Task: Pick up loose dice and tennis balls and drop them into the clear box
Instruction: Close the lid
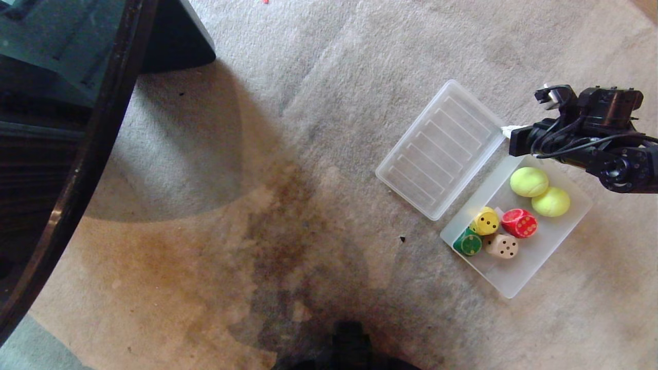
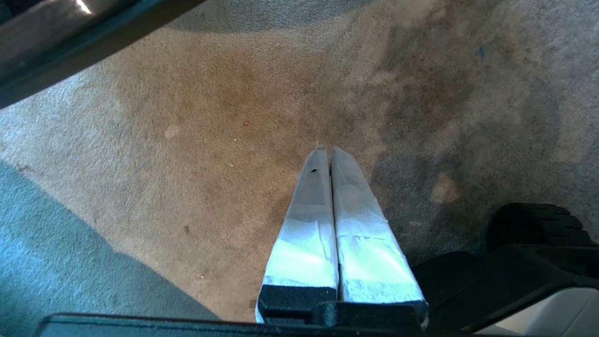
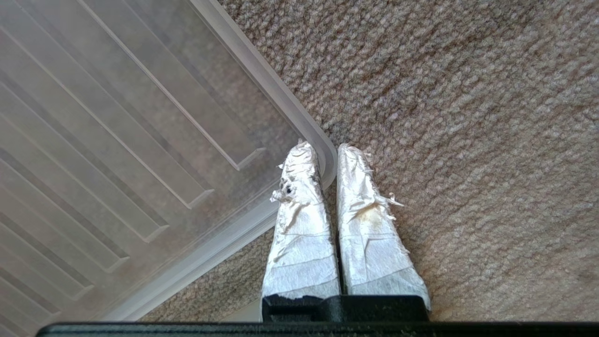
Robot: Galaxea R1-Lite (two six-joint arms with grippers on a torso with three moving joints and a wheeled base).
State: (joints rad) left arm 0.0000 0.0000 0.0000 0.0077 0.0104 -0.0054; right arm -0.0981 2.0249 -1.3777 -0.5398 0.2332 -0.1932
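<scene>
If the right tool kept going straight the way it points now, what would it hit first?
Probably nothing new: the right tool is already shut on the rounded corner rim of the ribbed lid. Straight past its tips lies the carpet, likely the next contact, though depth is unclear.

Carpeted floor [image 1: 318, 77] before me, grey-beige with a broad brown stain [image 1: 277, 231] at its middle. Lying directly on it: the clear box [image 1: 519, 280] to my right, and the flat ribbed lid [image 1: 439, 149] just beside the box's left long side.
</scene>
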